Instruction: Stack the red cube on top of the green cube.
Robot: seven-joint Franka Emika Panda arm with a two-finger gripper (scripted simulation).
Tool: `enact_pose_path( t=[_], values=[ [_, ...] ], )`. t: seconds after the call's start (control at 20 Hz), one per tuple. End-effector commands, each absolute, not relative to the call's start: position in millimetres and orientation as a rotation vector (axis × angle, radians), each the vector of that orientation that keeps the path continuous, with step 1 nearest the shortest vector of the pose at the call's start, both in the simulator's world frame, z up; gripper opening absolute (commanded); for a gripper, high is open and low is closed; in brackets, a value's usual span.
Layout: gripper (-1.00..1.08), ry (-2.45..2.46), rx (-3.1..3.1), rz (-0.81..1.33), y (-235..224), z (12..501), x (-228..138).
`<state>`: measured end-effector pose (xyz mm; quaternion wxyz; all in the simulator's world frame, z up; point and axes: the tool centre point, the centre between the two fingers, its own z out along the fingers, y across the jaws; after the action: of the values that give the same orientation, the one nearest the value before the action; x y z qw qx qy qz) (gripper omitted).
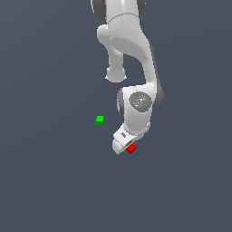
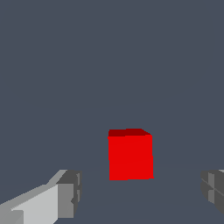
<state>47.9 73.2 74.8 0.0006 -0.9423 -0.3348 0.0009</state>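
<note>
The red cube lies on the dark grey floor, partly covered by the white gripper that hangs right over it. In the wrist view the red cube sits between the two grey fingertips, with wide gaps on both sides, so my gripper is open and touches nothing. The green cube rests alone on the floor, a short way off toward the exterior view's left and a little farther back. It does not show in the wrist view.
The white arm reaches down from the top of the exterior view. Around both cubes there is only the flat dark grey floor.
</note>
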Motion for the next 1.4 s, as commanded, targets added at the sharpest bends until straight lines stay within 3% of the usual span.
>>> enact_pose_path(
  t=[0.0, 0.5, 1.25, 1.3, 1.35],
  values=[
    [1.00, -1.096, -2.944, 0.000, 76.7, 71.5, 49.4],
    [1.00, -1.114, -2.937, 0.001, 78.6, 66.6, 49.5],
    [1.00, -1.116, -2.937, 0.000, 78.8, 19.9, 49.5],
    [-1.00, -1.116, -2.937, 0.000, 78.8, 19.9, 49.5],
    [-1.00, -1.116, -2.937, 0.000, 78.8, 19.9, 49.5]
  ],
)
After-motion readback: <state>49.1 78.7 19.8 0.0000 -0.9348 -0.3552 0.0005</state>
